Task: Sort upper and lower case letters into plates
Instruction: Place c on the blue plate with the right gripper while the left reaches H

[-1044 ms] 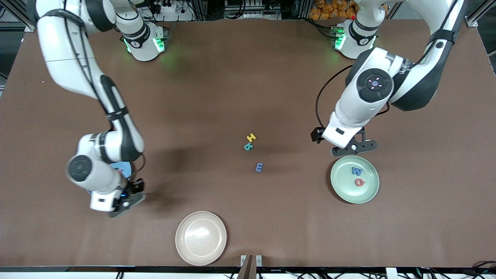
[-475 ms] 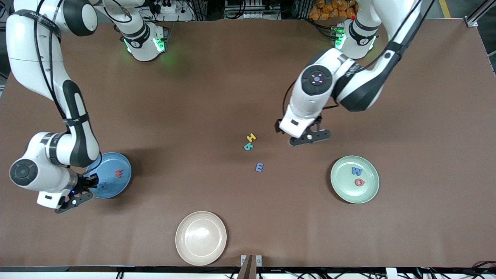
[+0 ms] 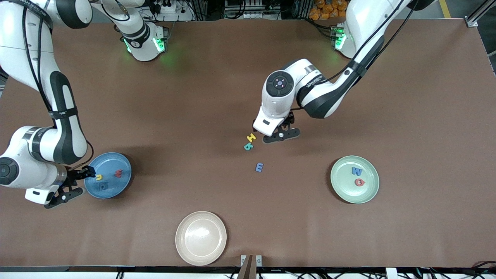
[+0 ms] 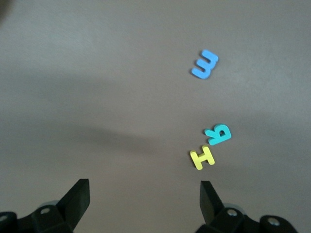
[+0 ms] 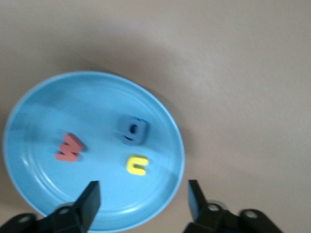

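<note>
Right gripper point(image 3: 73, 182) jaws apart, empty, at the edge of the blue plate point(image 3: 112, 190). That plate holds a yellow letter point(image 3: 99, 177), a red letter point(image 3: 118, 173) and a blue letter point(image 3: 102, 186). Cream plate point(image 3: 200, 238) nearest the front camera. Mid-table: yellow H point(image 3: 251, 137), teal letter point(image 3: 248, 146), blue E point(image 3: 259, 167). Left gripper point(image 3: 279, 133) wide open, empty, just beside the H. Green plate point(image 3: 364, 193) holds a blue W point(image 3: 357, 171) and a red G point(image 3: 360, 182).

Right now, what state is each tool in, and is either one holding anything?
Left tool: open, empty, over the table beside the yellow H.
Right tool: open, empty, at the edge of the blue plate.
</note>
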Action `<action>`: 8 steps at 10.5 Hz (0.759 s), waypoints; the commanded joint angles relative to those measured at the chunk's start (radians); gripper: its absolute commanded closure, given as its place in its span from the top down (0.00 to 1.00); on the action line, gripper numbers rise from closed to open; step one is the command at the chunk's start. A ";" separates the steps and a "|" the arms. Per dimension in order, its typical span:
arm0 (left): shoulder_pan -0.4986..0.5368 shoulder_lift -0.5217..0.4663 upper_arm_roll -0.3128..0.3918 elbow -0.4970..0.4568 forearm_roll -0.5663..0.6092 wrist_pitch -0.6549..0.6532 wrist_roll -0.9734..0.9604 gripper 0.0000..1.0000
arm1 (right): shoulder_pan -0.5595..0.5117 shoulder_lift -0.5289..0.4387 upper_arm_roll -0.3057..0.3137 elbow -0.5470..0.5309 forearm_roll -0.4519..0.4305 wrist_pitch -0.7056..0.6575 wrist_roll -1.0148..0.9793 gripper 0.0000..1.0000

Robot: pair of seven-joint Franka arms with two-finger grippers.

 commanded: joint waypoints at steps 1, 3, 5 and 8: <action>-0.044 0.065 0.003 0.058 0.043 0.012 -0.036 1.00 | 0.047 -0.013 0.002 -0.008 0.011 0.000 0.039 1.00; -0.079 0.100 0.017 0.058 0.078 0.046 -0.066 1.00 | 0.095 -0.005 0.002 -0.008 0.010 0.002 0.099 1.00; -0.127 0.123 0.067 0.058 0.081 0.092 -0.070 1.00 | 0.136 0.010 0.002 -0.008 0.010 0.020 0.183 1.00; -0.242 0.179 0.172 0.093 0.074 0.140 -0.120 1.00 | 0.201 0.032 0.002 -0.015 0.011 0.053 0.242 1.00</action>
